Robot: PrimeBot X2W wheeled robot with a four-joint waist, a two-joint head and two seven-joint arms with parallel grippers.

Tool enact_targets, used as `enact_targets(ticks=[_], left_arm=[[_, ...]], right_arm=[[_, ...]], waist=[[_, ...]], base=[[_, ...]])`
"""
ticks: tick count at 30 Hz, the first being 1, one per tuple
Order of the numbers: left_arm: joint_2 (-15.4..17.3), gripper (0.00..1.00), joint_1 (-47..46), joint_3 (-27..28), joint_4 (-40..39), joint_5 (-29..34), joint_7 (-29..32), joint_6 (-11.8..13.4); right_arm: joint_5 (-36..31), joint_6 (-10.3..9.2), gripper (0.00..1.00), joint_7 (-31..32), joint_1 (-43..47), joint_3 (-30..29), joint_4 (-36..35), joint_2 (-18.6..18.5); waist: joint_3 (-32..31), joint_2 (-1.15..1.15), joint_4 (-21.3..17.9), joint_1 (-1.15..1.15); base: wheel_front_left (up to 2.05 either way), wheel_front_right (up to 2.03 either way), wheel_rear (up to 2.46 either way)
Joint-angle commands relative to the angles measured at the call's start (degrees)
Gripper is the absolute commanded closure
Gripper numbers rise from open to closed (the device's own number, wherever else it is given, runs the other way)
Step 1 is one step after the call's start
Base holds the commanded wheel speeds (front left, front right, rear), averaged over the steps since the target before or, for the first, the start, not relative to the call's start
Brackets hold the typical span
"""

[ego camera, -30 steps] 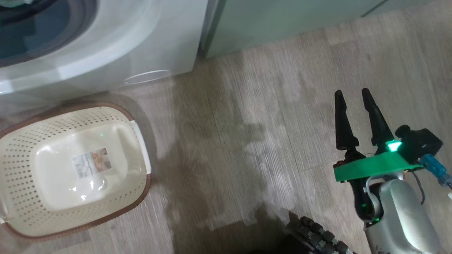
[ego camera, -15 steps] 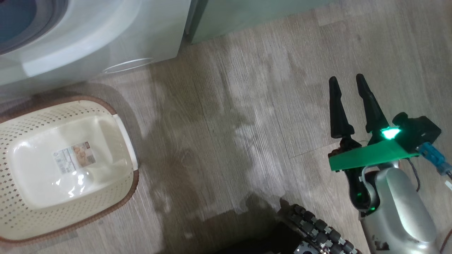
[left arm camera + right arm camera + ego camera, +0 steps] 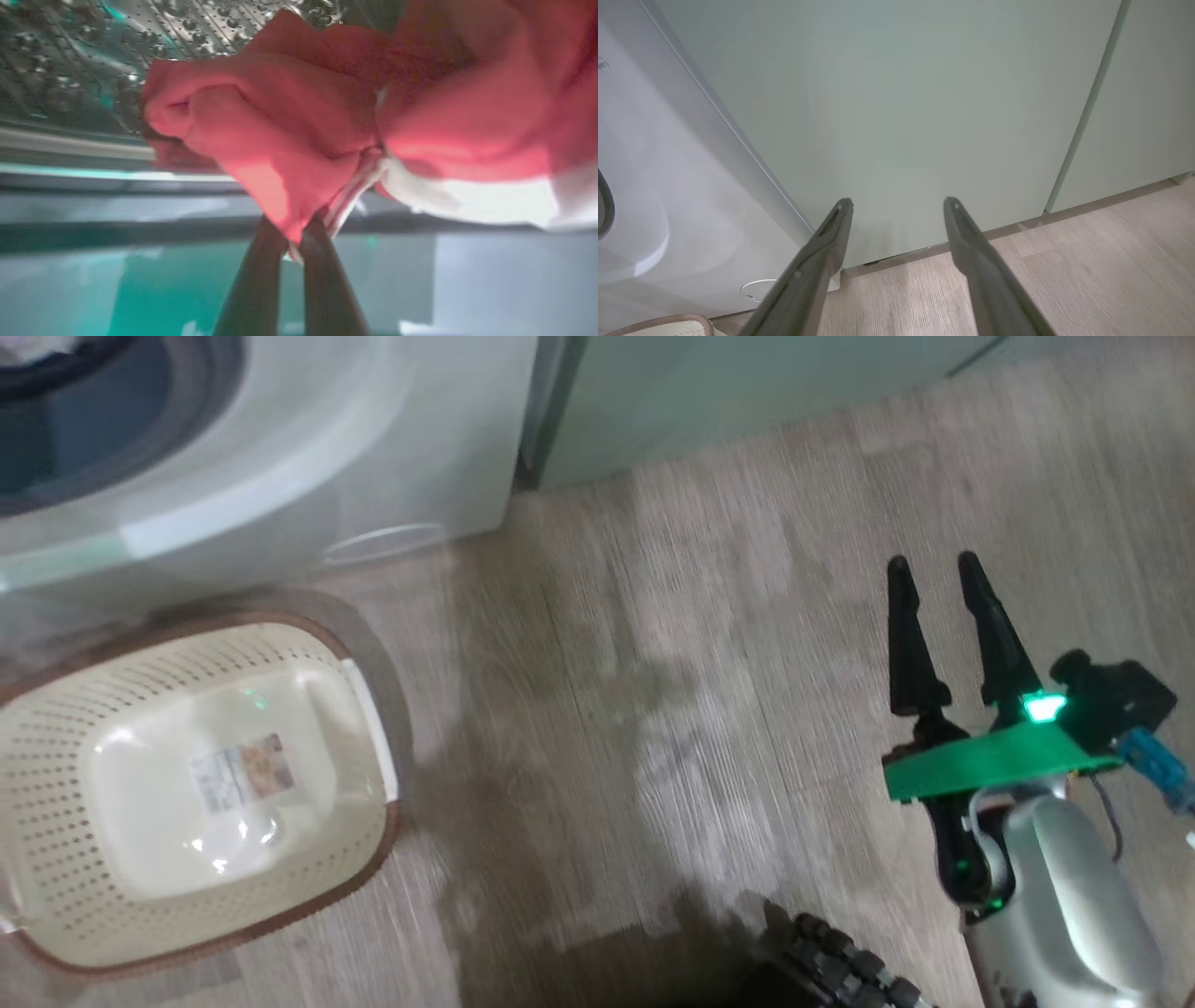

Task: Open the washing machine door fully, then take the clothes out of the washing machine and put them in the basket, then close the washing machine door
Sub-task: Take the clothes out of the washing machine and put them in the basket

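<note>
Bright red clothes [image 3: 289, 121] with white trim bulge out in front of the perforated steel drum [image 3: 70, 56] of the washing machine [image 3: 373, 448]. My left gripper [image 3: 294, 231] is shut on a fold of the red fabric at its lower edge. The cream basket [image 3: 56, 737] stands empty on the floor just below the washer's front, its brown rim [image 3: 663, 321] also showing in the right wrist view. My right gripper [image 3: 934, 565] hovers open over the floor far to the right, pointing at the cabinet with nothing between its fingers [image 3: 898, 203]. The washing machine door is out of view.
Pale green cabinet doors [image 3: 901, 93] stand right of the washer [image 3: 668, 186] and run along the back [image 3: 747, 383]. Wood-look floor [image 3: 653, 709] lies between the basket and my right arm. Part of my dark wheeled base [image 3: 840, 971] shows at the bottom edge.
The head camera swayed and came back, shifting the whole picture. The basket and my right gripper keep their places. My left gripper has gone from open to shut.
</note>
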Motion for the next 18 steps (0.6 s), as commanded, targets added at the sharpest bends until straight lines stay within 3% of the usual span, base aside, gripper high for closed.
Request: enact_targets(ticks=[1, 18], left_arm=[[1.5, 1.0, 0.6, 0.0, -1.1, 0.2, -0.9, -0.2], [-10.7, 1.0, 21.0, -1.8, 0.0, -2.8, -10.4, -3.3]], right_arm=[[-0.7, -0.03, 0.0, -0.5, 2.7, 0.4, -1.2, 0.5], [-2.0, -0.03, 0.0, -0.5, 12.8, -3.6, -0.8, -3.2]], waist=[[-3.0, 0.0, 1.9, -0.01], [-20.6, 0.0, 10.6, -0.01]], base=[[0.0, 0.0, 0.0], [0.0, 0.0, 0.0]])
